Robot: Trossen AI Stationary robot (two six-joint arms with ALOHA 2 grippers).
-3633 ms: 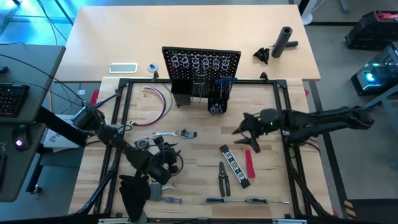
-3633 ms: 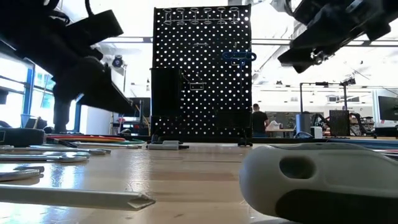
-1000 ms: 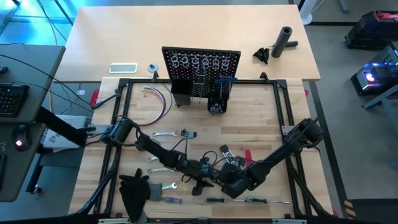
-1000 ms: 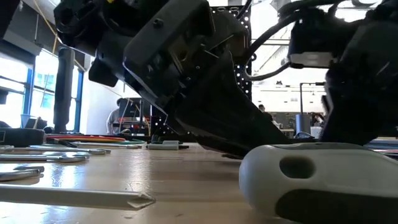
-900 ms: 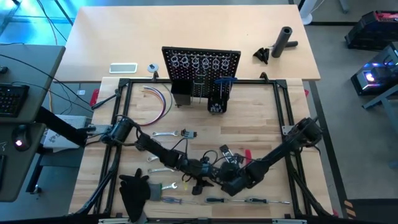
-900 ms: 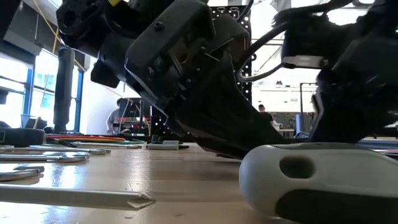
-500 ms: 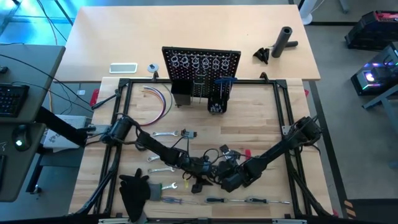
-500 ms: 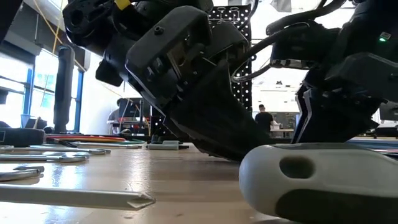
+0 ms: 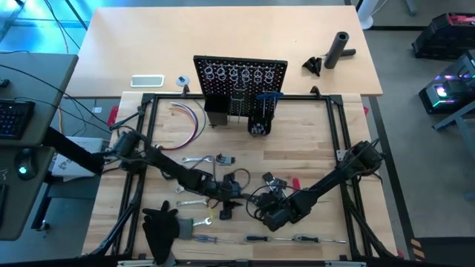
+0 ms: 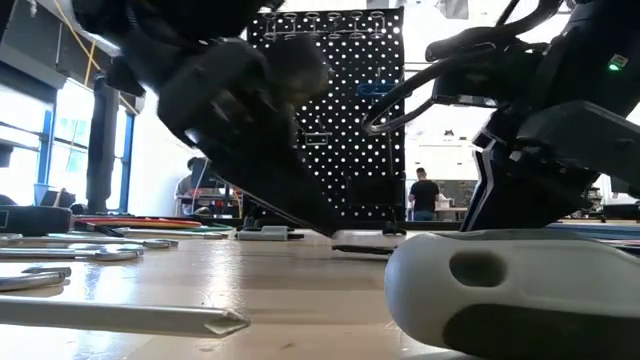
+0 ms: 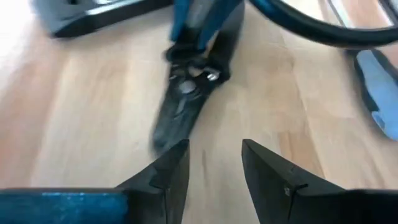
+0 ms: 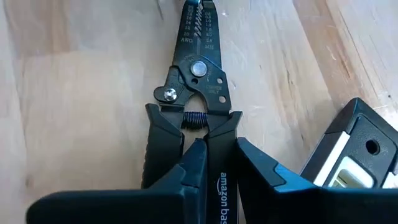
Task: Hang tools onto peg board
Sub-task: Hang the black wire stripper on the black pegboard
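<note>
Wooden table point(image 9: 312, 141) carries a black peg board point(image 9: 239, 83) standing upright at its far middle, silver rings along its top, with a blue-handled tool point(image 9: 269, 96) hanging on its right part. Both arms reach to the near middle. Right gripper point(image 12: 214, 163) grasps one black handle of the pliers point(image 12: 193, 99), which lie flat on the wood; the handle reads "amazon ba", and small numbers are stamped by the nose, too fine to read. Just right of the pliers lies a black-white level point(image 12: 354, 155). Left gripper point(image 11: 214, 165) hangs just left, fingers parted and holding nothing, facing the pliers' nose
</note>
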